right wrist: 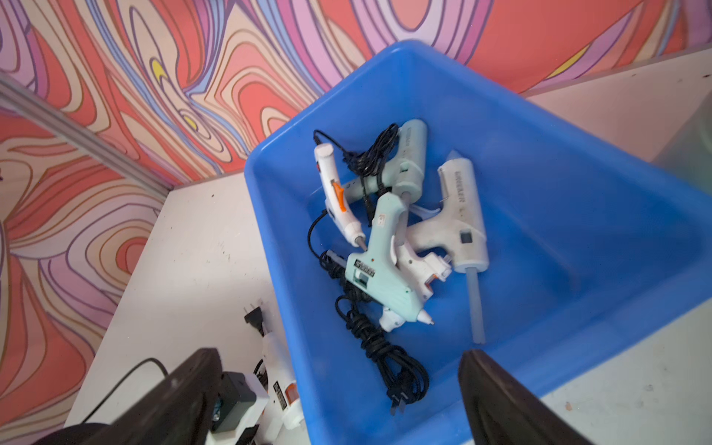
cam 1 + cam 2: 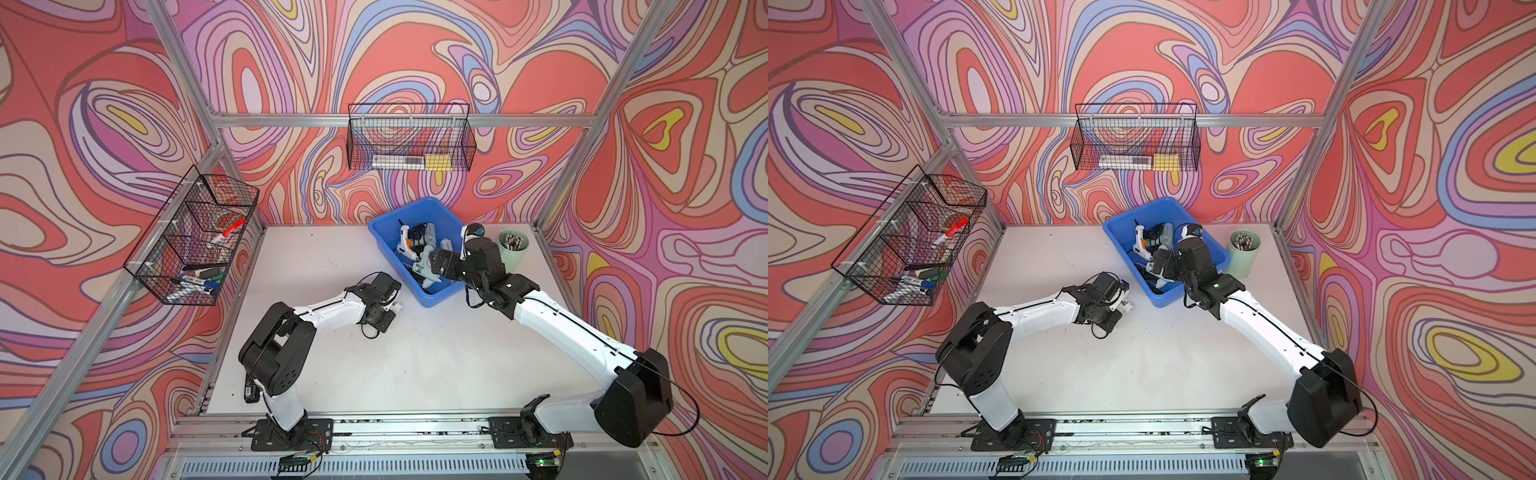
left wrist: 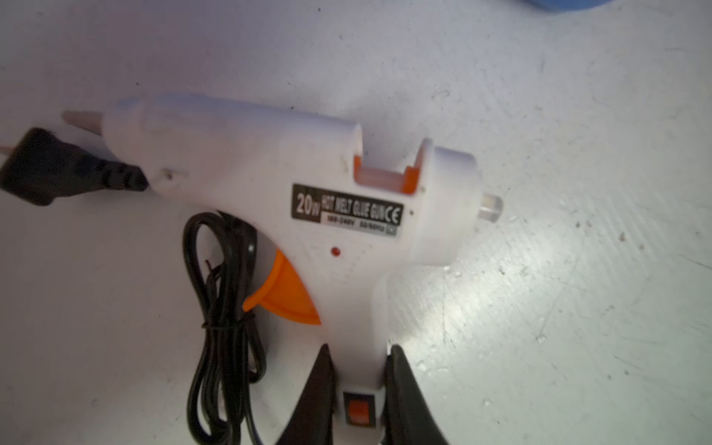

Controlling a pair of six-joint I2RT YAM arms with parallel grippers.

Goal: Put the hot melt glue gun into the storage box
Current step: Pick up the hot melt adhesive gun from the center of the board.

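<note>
Blue storage box (image 1: 578,192): glue guns (image 1: 379,277)

Top views overlook; close wrist views share the glue gun (image 3: 250,173).

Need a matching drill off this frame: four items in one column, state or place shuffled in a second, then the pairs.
Column 1
1. left gripper
2. right gripper
3. mint glue gun
4. pale green cup

Column 2
A. lying inside the storage box
B. open, poised over the box
C. standing on the table beside the box
D. shut on the handle of the white glue gun

Pairs: 1-D, 2-B, 3-A, 4-C
</note>
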